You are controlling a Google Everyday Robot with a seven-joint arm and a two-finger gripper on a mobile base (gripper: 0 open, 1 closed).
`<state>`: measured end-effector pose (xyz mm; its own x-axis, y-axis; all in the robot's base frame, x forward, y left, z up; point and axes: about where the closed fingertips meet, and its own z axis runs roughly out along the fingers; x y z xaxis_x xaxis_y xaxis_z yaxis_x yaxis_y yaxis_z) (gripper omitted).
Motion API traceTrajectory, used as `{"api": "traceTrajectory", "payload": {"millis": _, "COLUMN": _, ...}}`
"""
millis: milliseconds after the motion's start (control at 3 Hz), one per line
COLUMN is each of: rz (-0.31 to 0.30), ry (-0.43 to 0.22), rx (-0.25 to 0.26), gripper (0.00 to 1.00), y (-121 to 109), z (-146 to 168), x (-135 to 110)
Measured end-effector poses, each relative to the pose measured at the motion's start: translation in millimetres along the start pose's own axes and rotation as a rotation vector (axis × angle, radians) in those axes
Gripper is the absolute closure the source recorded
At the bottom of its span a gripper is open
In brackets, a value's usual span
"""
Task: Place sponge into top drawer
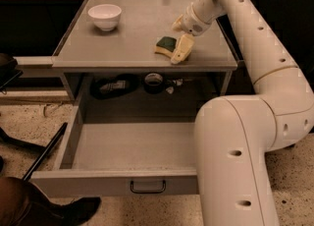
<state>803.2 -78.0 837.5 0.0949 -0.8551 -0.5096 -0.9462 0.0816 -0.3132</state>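
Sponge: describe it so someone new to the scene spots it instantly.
On the flat grey metal tabletop above the open grey top drawer, look toward the right front edge, beside the cream gripper. The sponge is a small yellow pad with a dark green top, unlike the round white bowl at back left.
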Motion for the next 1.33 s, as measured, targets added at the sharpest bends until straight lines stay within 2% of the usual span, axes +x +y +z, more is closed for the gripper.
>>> {"api": "traceTrajectory", "payload": {"millis": 667, "rz": 0.0, "ry": 0.0, "rx": 0.0, "gripper": 0.77, "y": 0, "z": -4, "x": -2}}
{"api": "traceTrajectory", "payload": {"millis": 1000, "rz": 0.016, "ry": -0.028, "rx": -0.045, "gripper": 0.99, "y": 25, "z": -32, "x": -12}}
{"api": "traceTrajectory", "payload": {"millis": 1333, "rz": 0.017, "ry": -0.087, "rx": -0.121, "gripper": 1.0, "y": 71, "z": -60, "x": -31}}
